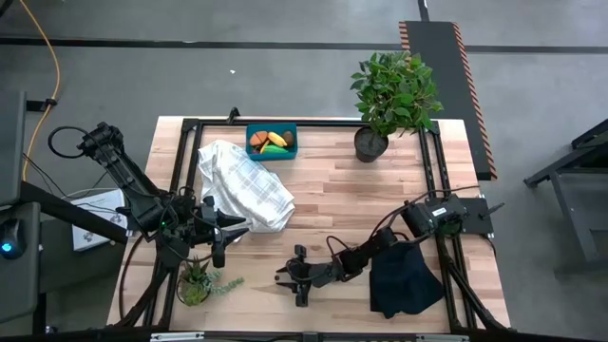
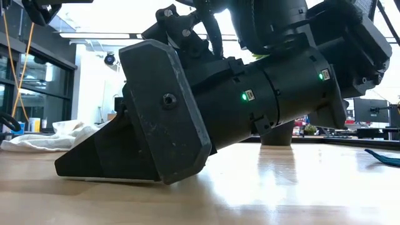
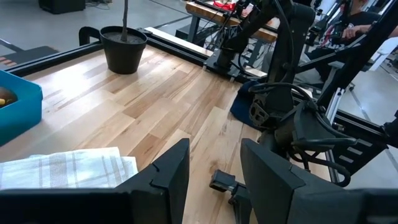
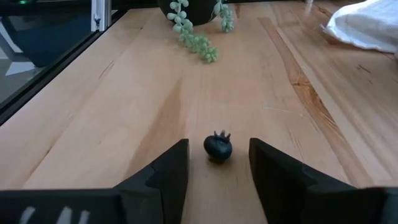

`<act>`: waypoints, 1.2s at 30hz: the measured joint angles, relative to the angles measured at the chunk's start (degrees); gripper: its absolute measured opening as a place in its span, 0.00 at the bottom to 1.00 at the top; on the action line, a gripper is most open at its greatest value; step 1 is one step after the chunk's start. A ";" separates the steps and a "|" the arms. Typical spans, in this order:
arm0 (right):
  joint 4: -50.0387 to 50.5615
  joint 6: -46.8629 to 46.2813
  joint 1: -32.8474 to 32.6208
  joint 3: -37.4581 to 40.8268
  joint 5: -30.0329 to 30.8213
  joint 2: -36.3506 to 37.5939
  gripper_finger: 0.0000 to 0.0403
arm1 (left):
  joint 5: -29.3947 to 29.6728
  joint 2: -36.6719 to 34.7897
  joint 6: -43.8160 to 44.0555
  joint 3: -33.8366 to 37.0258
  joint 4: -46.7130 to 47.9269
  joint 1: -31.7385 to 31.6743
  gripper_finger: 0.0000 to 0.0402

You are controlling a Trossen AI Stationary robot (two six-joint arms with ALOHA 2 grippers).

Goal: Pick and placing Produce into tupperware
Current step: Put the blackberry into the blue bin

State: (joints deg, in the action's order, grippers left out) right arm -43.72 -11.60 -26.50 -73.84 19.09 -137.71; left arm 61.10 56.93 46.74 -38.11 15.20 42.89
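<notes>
A tiny dark berry (image 4: 217,148) lies on the wooden table, near its front edge. My right gripper (image 1: 293,278) is low over the table and open, one finger on each side of the berry with a gap on both sides. The teal tupperware (image 1: 271,142) stands at the table's far edge and holds yellow, orange and brown produce (image 1: 270,141). My left gripper (image 3: 215,155) hangs open and empty above the table's left side, next to the white checked cloth (image 1: 245,185).
A leafy bush in a dark pot (image 1: 389,95) stands at the far right. A black folded cloth (image 1: 404,277) lies under the right arm. A small spiky green potted plant (image 1: 195,281) sits at the near left, its trailing stem (image 4: 198,38) ahead of the berry.
</notes>
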 joint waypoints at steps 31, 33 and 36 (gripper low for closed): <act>-0.57 -0.15 0.24 0.03 -0.43 0.00 0.39 | 0.00 0.02 0.02 0.00 -0.01 -0.01 0.33; -0.59 -0.13 0.24 0.04 -0.41 0.00 0.39 | 0.00 0.02 0.02 0.00 -0.02 -0.02 0.33; -0.61 -0.41 0.24 0.04 -0.43 0.00 0.39 | 0.00 0.02 0.02 0.00 -0.02 0.00 0.33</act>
State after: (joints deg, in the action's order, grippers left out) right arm -44.34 -12.00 -26.26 -73.80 18.66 -137.71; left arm 61.10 56.95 46.76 -38.11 15.18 42.89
